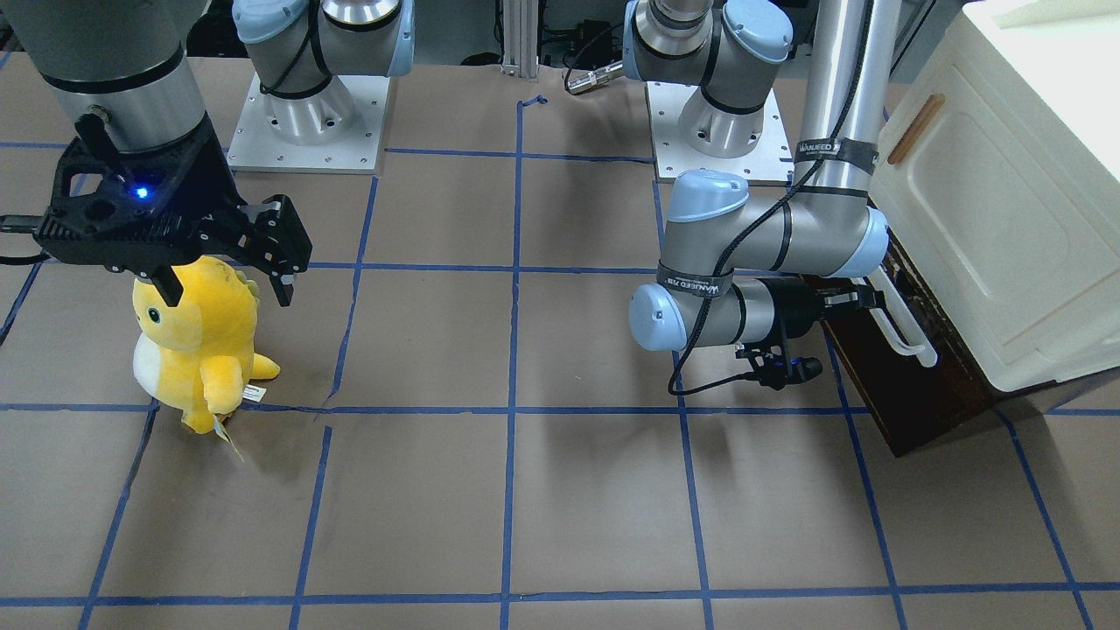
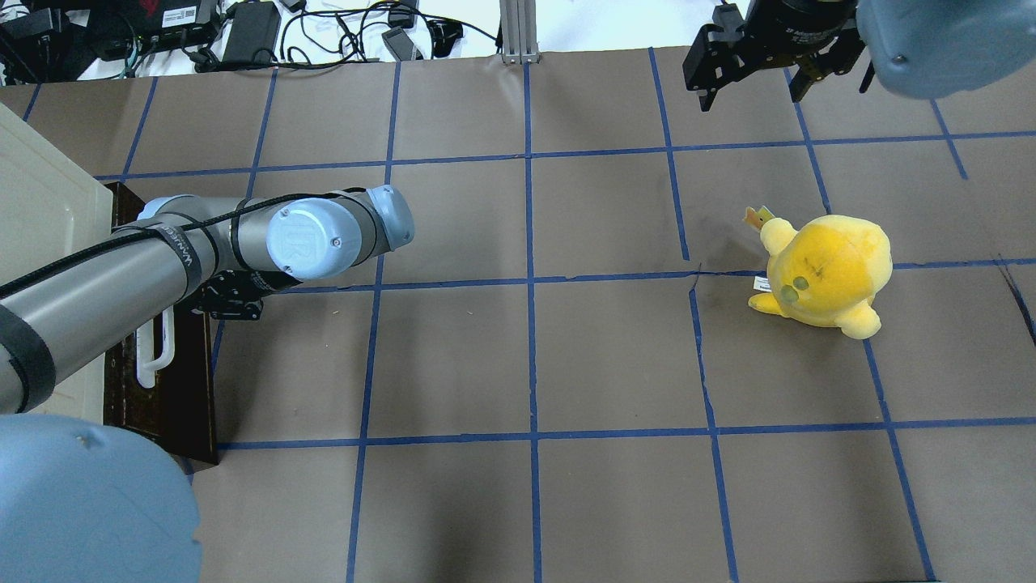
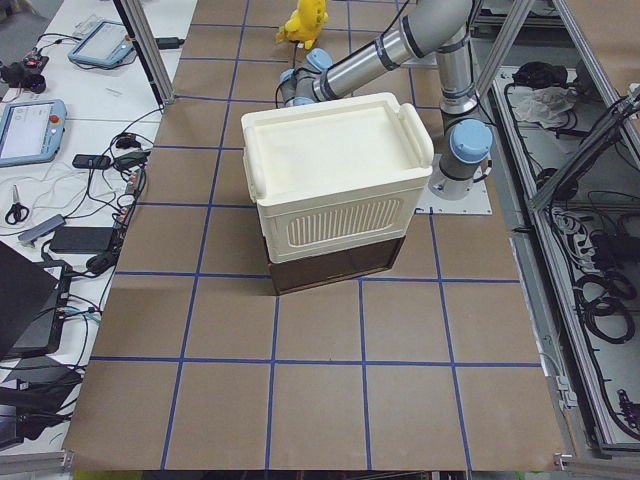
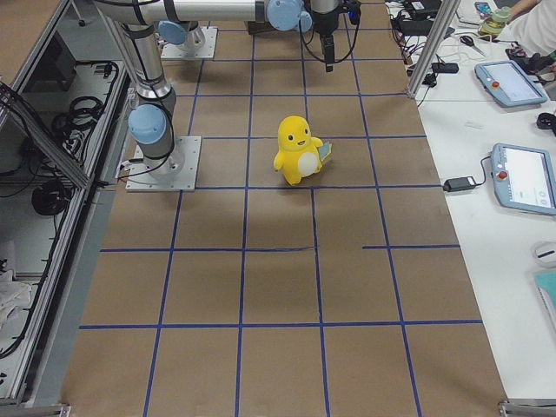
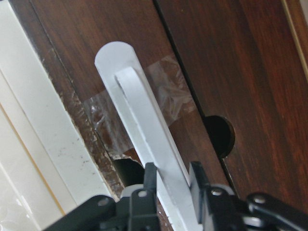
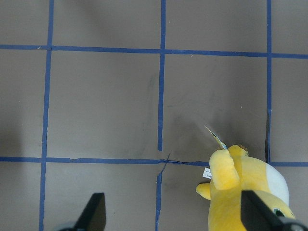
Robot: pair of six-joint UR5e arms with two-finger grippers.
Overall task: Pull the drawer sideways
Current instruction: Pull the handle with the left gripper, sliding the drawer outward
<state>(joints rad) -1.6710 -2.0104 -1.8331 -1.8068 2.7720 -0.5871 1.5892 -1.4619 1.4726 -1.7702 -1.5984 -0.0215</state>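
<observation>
The drawer (image 1: pixel 932 398) has a dark brown wooden front and sits at the bottom of the cream-white cabinet (image 1: pixel 989 201). It also shows in the overhead view (image 2: pixel 174 389). Its long white bar handle (image 5: pixel 144 130) runs along the front (image 1: pixel 910 337). My left gripper (image 5: pixel 171 185) is shut on this handle, with one finger (image 5: pixel 149 185) on each side of the bar. In the front view the left gripper (image 1: pixel 862 297) is level with the handle's upper end. My right gripper (image 1: pixel 226 293) is open and empty, hovering above the table (image 2: pixel 749 93).
A yellow plush toy (image 1: pixel 197 341) stands under and beside my right gripper, and also shows in the overhead view (image 2: pixel 825 275) and the right wrist view (image 6: pixel 245 187). The cabinet door has a small wooden handle (image 1: pixel 916 129). Blue tape lines grid the brown table (image 1: pixel 525 490).
</observation>
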